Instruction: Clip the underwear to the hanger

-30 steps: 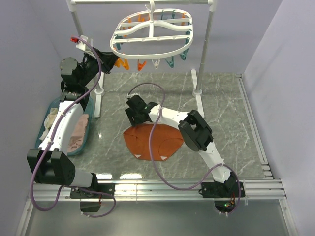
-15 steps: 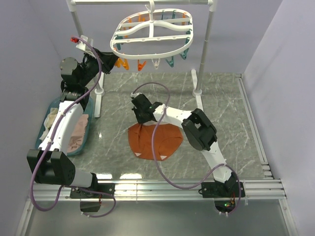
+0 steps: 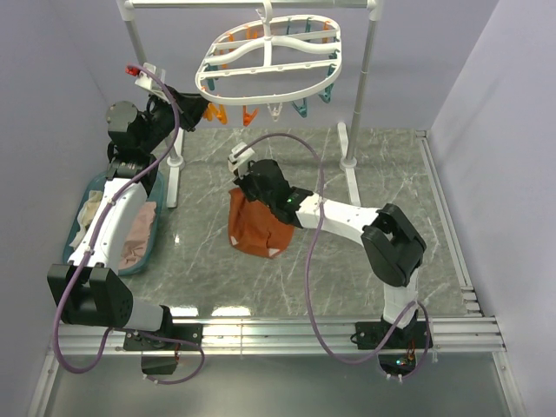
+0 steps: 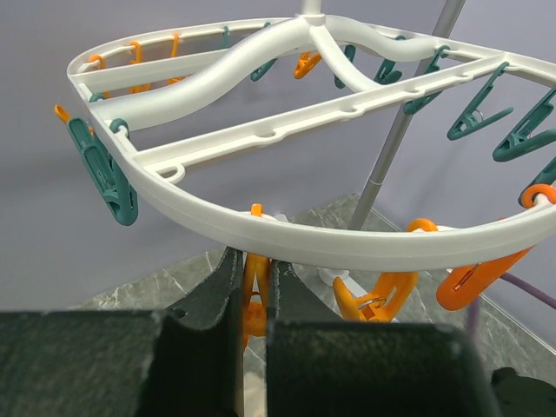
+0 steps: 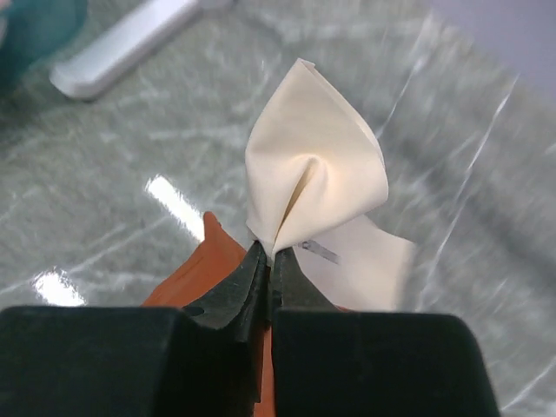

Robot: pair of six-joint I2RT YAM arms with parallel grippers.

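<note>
Grey marble counter, purple walls. The right pincer is clenched on just a pinch of beige waistband, with the underwear dangling low, well short of the hanger. With a grip that thin, I'd guess it could slip on the way up. The left pincer squeezes an orange clothespin, and if that pops loose there's no open clip.

Rust-orange underwear in the right gripper

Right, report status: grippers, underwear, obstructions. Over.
Left gripper shut on orange clothespin under hanger. Right gripper shut on underwear waistband, garment bunched below it. Nothing seen blocking the way up.
</note>
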